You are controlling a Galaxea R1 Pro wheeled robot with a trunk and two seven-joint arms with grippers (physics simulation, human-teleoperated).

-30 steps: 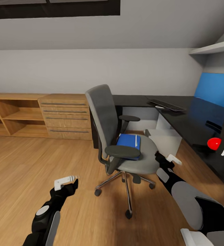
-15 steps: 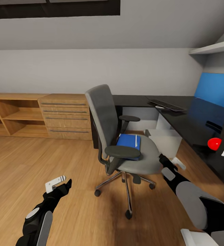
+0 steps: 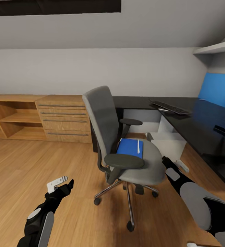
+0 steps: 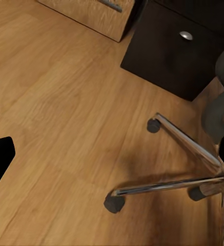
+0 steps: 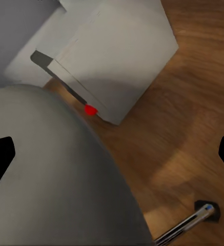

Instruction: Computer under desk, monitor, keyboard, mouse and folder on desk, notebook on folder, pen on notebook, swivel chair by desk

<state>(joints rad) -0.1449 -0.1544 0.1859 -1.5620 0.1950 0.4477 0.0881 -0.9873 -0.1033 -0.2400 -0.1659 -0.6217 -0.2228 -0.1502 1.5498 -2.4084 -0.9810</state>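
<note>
The blue folder (image 3: 130,147) lies on the seat of the swivel chair (image 3: 126,144), a pen (image 3: 138,146) on top of it. The right pincer (image 3: 164,160), just beside the seat edge, looks open; for the left pincer (image 3: 59,183) I cannot tell. A good grasp should come low over the seat and take the folder edge without pushing the chair away from the table (image 3: 194,120).

The head camera looks forward and down across the swivel chair (image 3: 124,137) toward the bench (image 3: 194,120). The left wrist camera faces the chair's wheeled base (image 4: 183,164) close over the floor (image 4: 55,92), while the right wrist camera sits near the seat edge (image 5: 55,169).
</note>
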